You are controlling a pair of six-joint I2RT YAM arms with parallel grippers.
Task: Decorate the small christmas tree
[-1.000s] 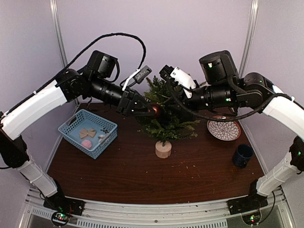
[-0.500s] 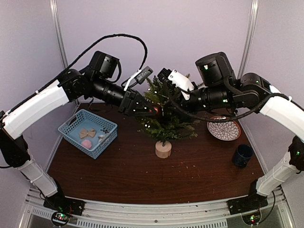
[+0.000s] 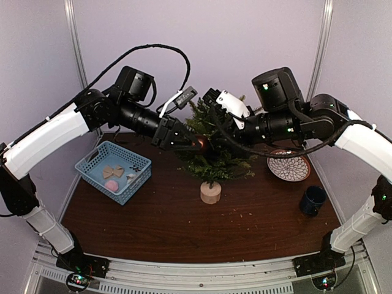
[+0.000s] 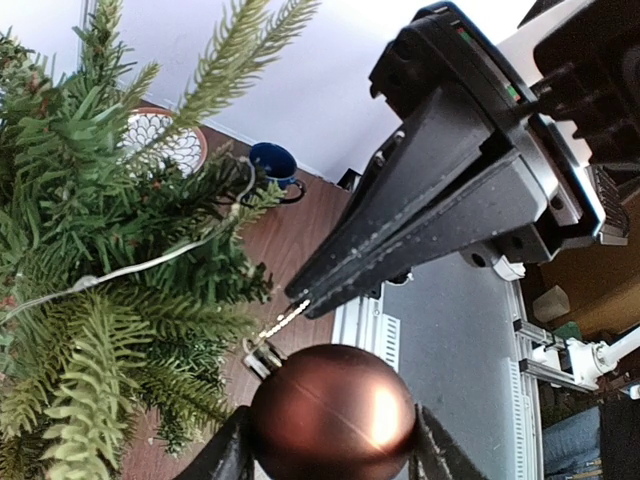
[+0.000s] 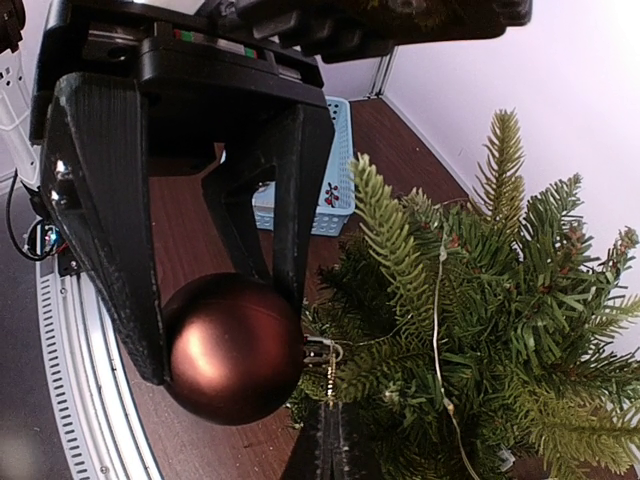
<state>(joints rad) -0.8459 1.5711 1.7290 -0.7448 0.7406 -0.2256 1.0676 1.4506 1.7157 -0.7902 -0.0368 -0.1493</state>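
Your left gripper stands about half open, clamped on a glossy brown bauble at the centre of the top view. Your right gripper is closed tight, its tips pinching the bauble's gold cord. Both meet at the upper left side of the small christmas tree, which stands upright mid-frame between the blue basket and the patterned plate.

robot lab cell: plain lilac walls, alu frame posts, metal base rail
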